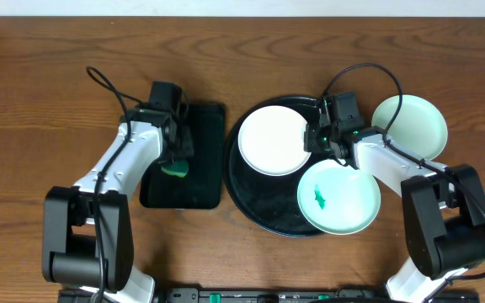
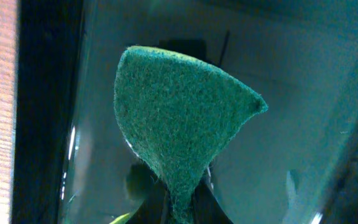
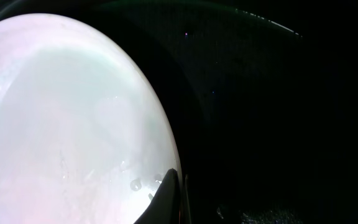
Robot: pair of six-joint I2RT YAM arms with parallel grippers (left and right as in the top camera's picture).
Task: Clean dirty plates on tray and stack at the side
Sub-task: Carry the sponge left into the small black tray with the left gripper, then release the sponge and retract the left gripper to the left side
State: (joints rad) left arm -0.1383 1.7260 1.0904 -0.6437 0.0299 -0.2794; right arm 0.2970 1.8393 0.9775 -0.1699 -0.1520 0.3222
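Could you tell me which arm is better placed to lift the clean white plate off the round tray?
Likely right: the right gripper sits at the rim of the white plate, near the side plate. The left gripper holds the sponge over the rectangular tray.

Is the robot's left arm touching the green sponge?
Touching. The left wrist view shows the sponge squeezed to a narrow neck between the left arm's jaws at the bottom of the picture, so they are shut on it.

Brown wooden table (image 1: pixel 32 84), pale strip (image 1: pixel 242 7) beyond
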